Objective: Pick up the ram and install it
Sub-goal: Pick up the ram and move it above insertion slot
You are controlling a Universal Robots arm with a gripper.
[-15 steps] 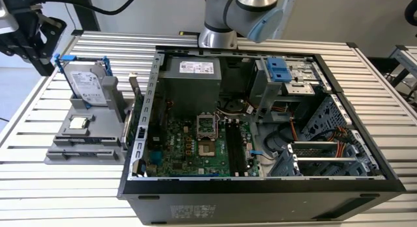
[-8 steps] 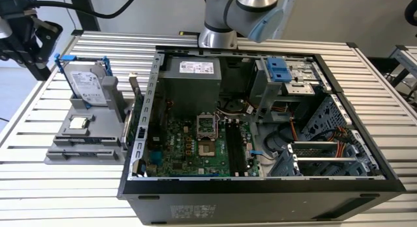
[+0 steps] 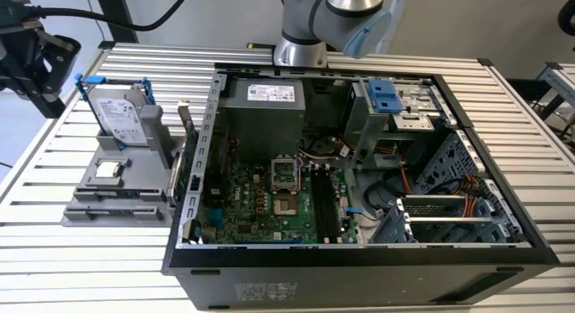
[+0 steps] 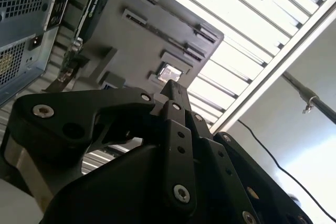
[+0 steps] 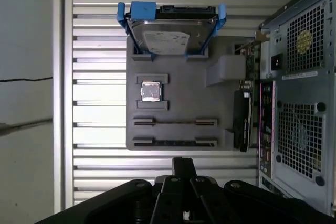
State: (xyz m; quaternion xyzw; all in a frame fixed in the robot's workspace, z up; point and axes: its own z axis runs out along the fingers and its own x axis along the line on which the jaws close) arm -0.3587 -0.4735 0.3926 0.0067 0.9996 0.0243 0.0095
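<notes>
I see the gripper [image 5: 184,165] in the first wrist view with its jaws closed together, and nothing is between them. It hangs over the slatted table [image 5: 100,156], near the edge of the grey holder [image 5: 184,103]. The holder slot nearest to the gripper carries a thin dark strip. I take it for the ram [image 5: 176,142] standing on its edge, but I cannot be sure. Further away the square processor chip [image 5: 150,91] lies flat, then the hard drive [image 5: 167,38] stands in blue brackets. Its white label has print that I cannot read. Beside the holder is the open computer case [image 3: 359,259]; the white sticker [image 3: 272,92] on its power supply is also unreadable.
</notes>
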